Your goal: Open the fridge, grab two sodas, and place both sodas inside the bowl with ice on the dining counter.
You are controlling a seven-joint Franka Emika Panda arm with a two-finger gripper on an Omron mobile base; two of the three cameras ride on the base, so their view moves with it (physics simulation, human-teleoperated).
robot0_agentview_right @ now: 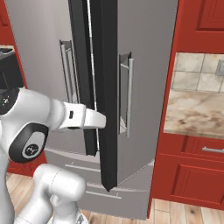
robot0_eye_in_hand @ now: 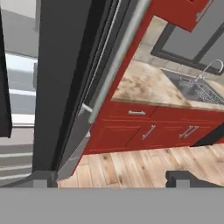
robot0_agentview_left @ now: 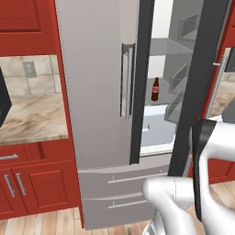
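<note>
**Fridge door stands ajar, gripper empty beside it**

Before you, the fridge (robot0_agentview_left: pixel 98 114) fills the frame between red cabinets (robot0_agentview_left: pixel 34 183), its right door (robot0_agentview_right: pixel 131 87) swung partly out so a wedge of white interior and grey shelves shows in the left base view. That gap looks wide enough to see in, and probably wide enough for the arm to reach the shelves, so judge the opening step as done. The left door remains closed, its bar handle (robot0_agentview_left: pixel 126 80) untouched.

Your arm (robot0_agentview_right: pixel 65 117) reaches level toward the dark edge of the open door. In the hand view the door's bar handle (robot0_eye_in_hand: pixel 114 65) runs diagonally past, apart from the gripper (robot0_eye_in_hand: pixel 113 177), whose fingertips (robot0_eye_in_hand: pixel 41 178) stand spread wide with nothing between them. The handle appears released, likely so you can reach in for the bottle.

On a middle shelf stands a small dark-red bottle-shaped drink (robot0_agentview_left: pixel 155 89) with a red label, upright and alone. It may be one of the sodas; you cannot tell from here. A second one, the bowl and the dining counter lie elsewhere.
</note>
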